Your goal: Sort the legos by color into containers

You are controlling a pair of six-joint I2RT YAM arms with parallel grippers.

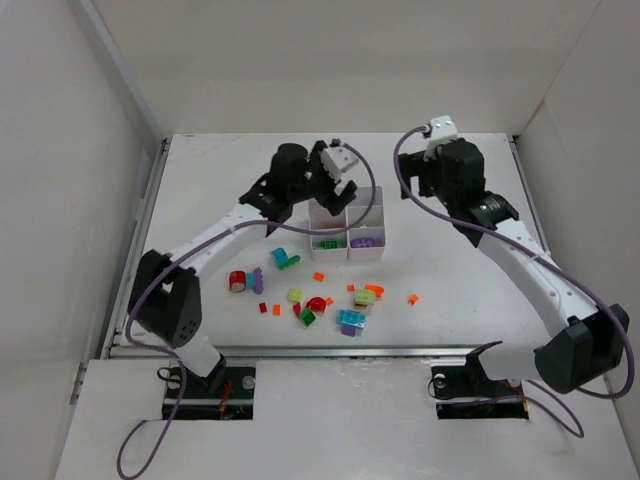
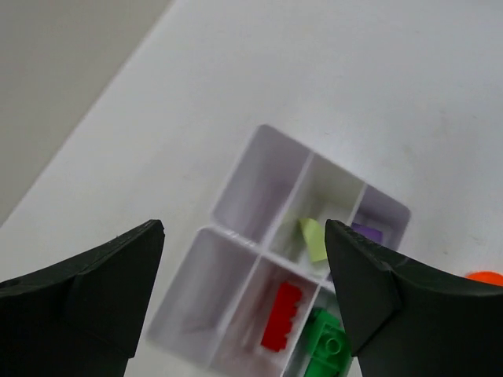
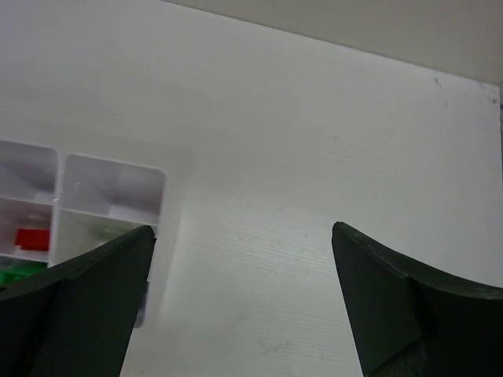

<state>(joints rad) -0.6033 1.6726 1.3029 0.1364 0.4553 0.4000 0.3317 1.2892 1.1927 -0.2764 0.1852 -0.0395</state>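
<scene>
I have the left gripper [image 2: 244, 236] hanging over the small white six-compartment plastic tray [image 2: 255, 184], jaws wide apart, nothing between them. Left wrist view shows what's in the tray: a red studded brick [image 2: 281, 316] in one middle compartment and a pale yellow-green piece [image 2: 313, 238] in the middle one beside it. A green studded brick [image 2: 326, 353] and a small purple bit [image 2: 365, 232] sit in the two end compartments next to those. The right gripper [image 3: 242, 236] is spread fully, holds nothing, and sits over the white table [image 3: 314, 157] beside the tray. The loose bright plastic legos [image 1: 320, 295] lie scattered between the tray and the arm bases: red, orange, cyan, green and purple mixed.
</scene>
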